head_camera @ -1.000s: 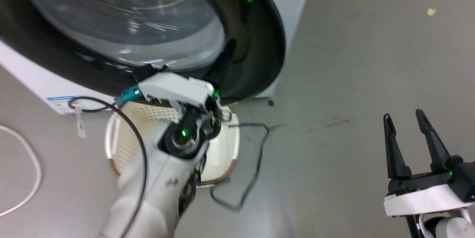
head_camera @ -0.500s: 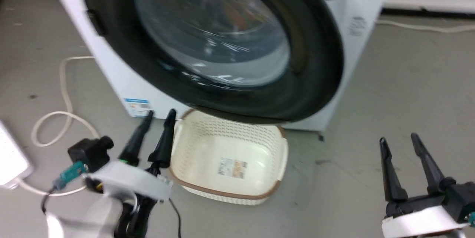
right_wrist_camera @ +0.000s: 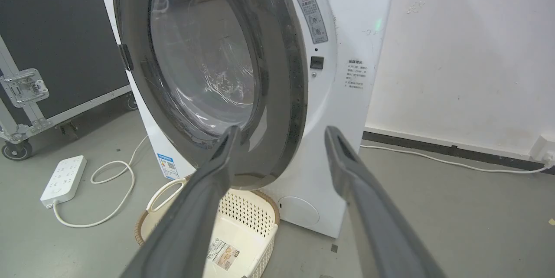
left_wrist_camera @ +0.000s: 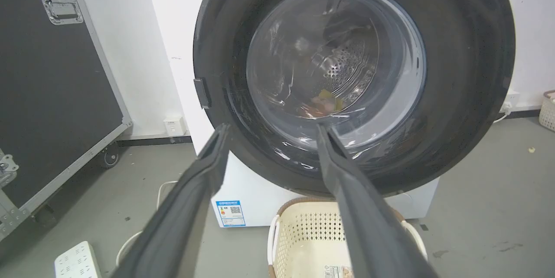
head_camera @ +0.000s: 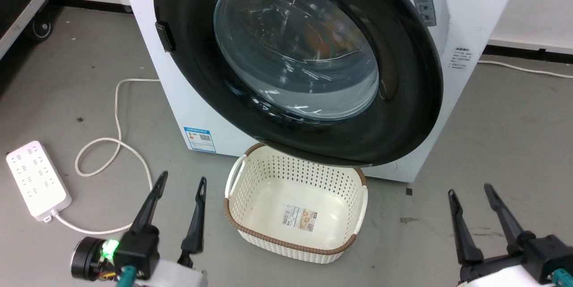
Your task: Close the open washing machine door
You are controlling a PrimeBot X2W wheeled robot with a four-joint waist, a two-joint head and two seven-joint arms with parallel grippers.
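Note:
The white washing machine (head_camera: 474, 0) stands ahead of me. Its door (head_camera: 403, 99), with a wide black rim and a bulging glass window, stands ajar, its right side swung out from the round front; it is not latched. Through the glass in the left wrist view, the door (left_wrist_camera: 468, 74) shows the steel drum behind it. From the right wrist, the door (right_wrist_camera: 282, 74) stands out from the white front. My left gripper (head_camera: 182, 177) is open at the lower left, well clear of the door. My right gripper (head_camera: 469, 190) is open at the lower right, holding nothing.
A cream perforated basket (head_camera: 286, 242) sits on the floor under the door's lower rim. A white power strip (head_camera: 38, 179) and its looped cable (head_camera: 118, 143) lie to the left. A black wheeled case (right_wrist_camera: 52, 31) stands further left. A thin cable (right_wrist_camera: 455, 161) runs along the right wall.
The head view has risen and shifted. My left arm has drawn back from the door's lower rim to the lower left. The door, ajar before, is still ajar.

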